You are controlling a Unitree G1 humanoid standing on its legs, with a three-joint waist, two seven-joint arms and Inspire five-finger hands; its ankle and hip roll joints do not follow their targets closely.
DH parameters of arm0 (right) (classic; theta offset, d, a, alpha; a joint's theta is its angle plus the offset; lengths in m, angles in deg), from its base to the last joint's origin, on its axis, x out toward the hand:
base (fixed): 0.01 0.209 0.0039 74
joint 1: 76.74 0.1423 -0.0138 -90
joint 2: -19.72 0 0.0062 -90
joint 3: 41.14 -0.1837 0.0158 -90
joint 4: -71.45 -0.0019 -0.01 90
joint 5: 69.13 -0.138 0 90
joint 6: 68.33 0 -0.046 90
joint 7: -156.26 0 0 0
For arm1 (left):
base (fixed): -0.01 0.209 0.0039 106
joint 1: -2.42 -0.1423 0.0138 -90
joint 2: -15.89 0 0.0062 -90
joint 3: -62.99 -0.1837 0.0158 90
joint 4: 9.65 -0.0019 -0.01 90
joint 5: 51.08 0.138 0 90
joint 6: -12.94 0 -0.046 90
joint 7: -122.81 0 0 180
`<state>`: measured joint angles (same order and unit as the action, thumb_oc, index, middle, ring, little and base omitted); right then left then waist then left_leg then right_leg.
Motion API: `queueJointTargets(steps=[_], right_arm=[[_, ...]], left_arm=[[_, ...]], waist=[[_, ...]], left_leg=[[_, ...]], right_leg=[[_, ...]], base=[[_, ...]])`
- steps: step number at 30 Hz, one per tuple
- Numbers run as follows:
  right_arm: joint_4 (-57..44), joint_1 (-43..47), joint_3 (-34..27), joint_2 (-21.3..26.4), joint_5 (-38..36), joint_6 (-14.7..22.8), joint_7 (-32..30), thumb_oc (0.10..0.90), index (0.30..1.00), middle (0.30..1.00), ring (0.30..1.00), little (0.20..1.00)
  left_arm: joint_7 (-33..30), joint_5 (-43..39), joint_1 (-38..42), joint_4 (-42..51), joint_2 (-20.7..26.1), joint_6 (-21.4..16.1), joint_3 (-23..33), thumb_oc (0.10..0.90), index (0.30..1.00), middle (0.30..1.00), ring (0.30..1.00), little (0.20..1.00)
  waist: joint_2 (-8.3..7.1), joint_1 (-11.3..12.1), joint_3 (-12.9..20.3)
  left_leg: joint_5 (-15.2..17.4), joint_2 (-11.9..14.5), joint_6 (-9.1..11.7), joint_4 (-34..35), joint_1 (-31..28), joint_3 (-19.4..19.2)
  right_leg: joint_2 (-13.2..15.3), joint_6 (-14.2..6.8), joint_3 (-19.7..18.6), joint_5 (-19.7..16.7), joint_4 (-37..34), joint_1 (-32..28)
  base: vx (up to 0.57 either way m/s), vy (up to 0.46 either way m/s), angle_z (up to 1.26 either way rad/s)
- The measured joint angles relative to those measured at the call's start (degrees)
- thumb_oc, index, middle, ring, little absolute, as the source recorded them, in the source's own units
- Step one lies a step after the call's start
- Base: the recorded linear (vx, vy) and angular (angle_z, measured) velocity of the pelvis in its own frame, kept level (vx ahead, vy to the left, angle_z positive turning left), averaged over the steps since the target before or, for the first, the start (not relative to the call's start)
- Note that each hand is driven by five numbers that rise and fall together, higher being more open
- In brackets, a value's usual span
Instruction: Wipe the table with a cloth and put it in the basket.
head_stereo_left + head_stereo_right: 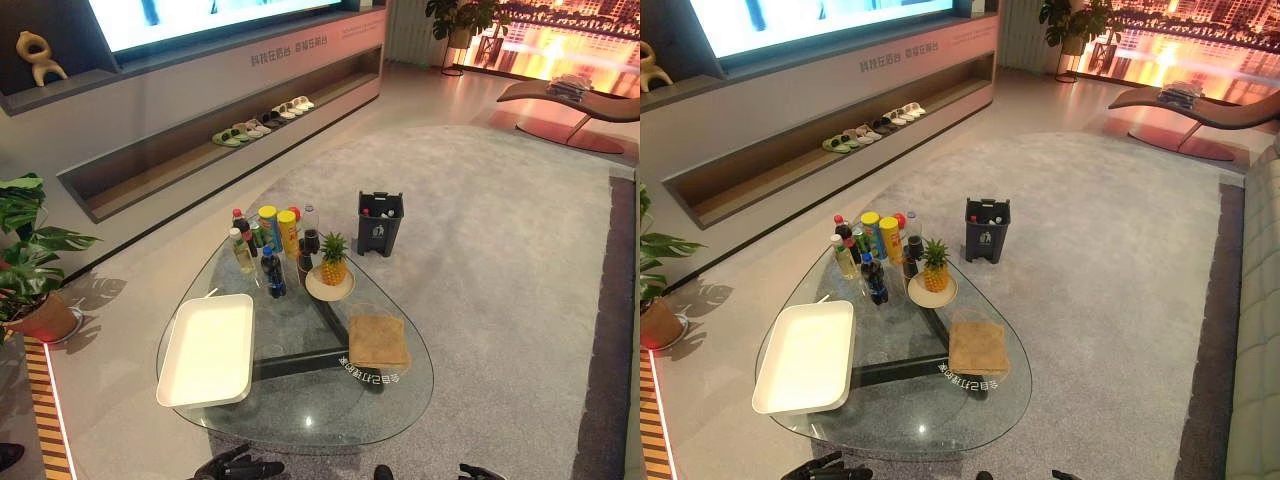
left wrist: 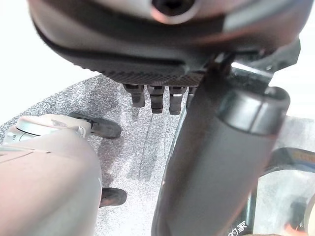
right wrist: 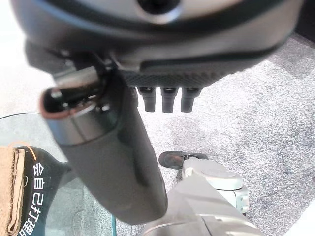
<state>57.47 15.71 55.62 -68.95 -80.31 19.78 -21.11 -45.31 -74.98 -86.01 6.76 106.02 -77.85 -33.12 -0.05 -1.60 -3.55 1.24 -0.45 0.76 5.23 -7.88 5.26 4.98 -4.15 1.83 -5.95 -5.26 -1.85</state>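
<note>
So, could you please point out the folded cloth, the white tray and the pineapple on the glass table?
cloth [image 1: 377, 340], left eye view, middle of its folded top face.
white tray [image 1: 184, 388], left eye view, near left rim.
pineapple [image 1: 333, 268], left eye view, its yellow body below the leaves.

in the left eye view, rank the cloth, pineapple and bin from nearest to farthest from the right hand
Right hand sits at the near edge, right side.
1. Cloth: near right part of the glass table.
2. Pineapple: on its plate, mid-table, beyond the cloth.
3. Bin: on the carpet past the table's far edge.
</note>
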Motion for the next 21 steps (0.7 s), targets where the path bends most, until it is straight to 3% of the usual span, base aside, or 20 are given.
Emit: queueJointTargets(steps=[21], right_arm=[[0.0, 0.01, 0.02, -0.01, 0.0, 0.0, 0.01, 0.8, 0.9, 0.9, 0.9, 0.9]], left_arm=[[-0.06, 0.65, -0.04, -0.01, 0.0, 0.01, -0.01, 0.8, 0.9, 0.9, 0.9, 0.9]], waist=[[-0.04, -0.01, -0.02]], left_leg=[[0.0, 0.0, 0.0, 0.0, 0.0, 0.0]], right_leg=[[0.0, 0.0, 0.02, 0.0, 0.0, 0.0]], base=[[0.0, 0.0, 0.0]])
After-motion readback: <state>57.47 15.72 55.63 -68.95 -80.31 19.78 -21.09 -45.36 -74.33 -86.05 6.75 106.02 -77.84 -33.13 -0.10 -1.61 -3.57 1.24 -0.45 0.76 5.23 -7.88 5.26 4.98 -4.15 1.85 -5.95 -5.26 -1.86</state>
